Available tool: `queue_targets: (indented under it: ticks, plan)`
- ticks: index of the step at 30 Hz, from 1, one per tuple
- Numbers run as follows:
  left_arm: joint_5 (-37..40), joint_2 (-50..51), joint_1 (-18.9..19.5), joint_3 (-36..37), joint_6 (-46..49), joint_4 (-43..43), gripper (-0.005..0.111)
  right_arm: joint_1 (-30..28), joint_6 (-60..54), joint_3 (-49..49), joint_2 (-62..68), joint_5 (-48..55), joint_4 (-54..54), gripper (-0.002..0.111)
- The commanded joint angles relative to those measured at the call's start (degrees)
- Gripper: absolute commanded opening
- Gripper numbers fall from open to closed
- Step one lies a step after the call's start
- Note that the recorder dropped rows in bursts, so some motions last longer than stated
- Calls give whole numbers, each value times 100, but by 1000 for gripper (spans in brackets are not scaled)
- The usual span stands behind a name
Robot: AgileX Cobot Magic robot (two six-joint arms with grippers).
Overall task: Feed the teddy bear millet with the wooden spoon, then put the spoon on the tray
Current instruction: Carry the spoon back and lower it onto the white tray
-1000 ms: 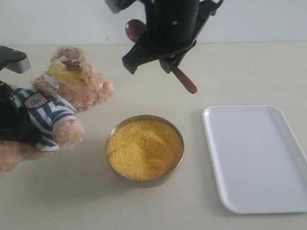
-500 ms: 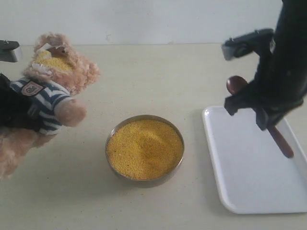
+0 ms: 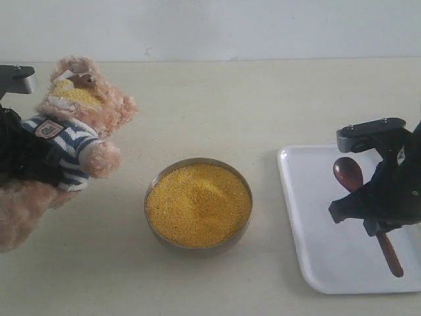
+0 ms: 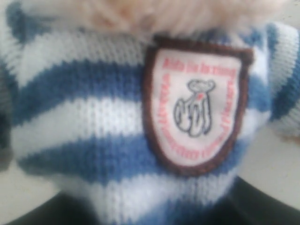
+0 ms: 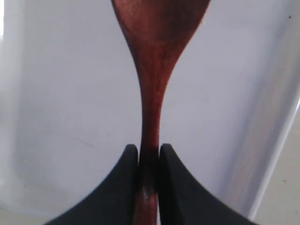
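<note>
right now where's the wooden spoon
In the exterior view the spoon is on the right side, over the white tray, its handle pinched in the right hand, well right of the millet.

Your exterior view sits high and well back over the bench (image 3: pixel 276 99), looking down and across it to the back wall (image 3: pixel 263 26). Your left wrist view sits so near the bear (image 4: pixel 93 117) that its striped shirt (image 4: pixel 70 84) and badge (image 4: pixel 197 108) fill the frame, blurred. Your right wrist view looks close along the right gripper (image 5: pixel 149 152) at the spoon (image 5: pixel 152 93) between its fingers (image 5: pixel 123 187) and the tray (image 5: pixel 61 117) beyond. The exterior view shares all three.
</note>
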Motion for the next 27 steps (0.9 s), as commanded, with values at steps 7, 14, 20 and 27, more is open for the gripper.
queue_targets:
  ticks: [7, 14, 20, 27]
  plan:
    - [-122, -10, -19, 5, -69, -16, 4, -27, -8, 54, 617, -694, 29, 0]
    - [-123, -10, -19, 5, -69, -4, 4, -27, -8, 54, 764, -853, 29, 5]
    - [-123, -10, -19, 5, -69, 7, 4, -27, -8, -28, 753, -710, 29, 37]
    - [-123, -10, -19, 5, -69, 19, 4, -27, 113, -392, 207, -394, 29, 46]
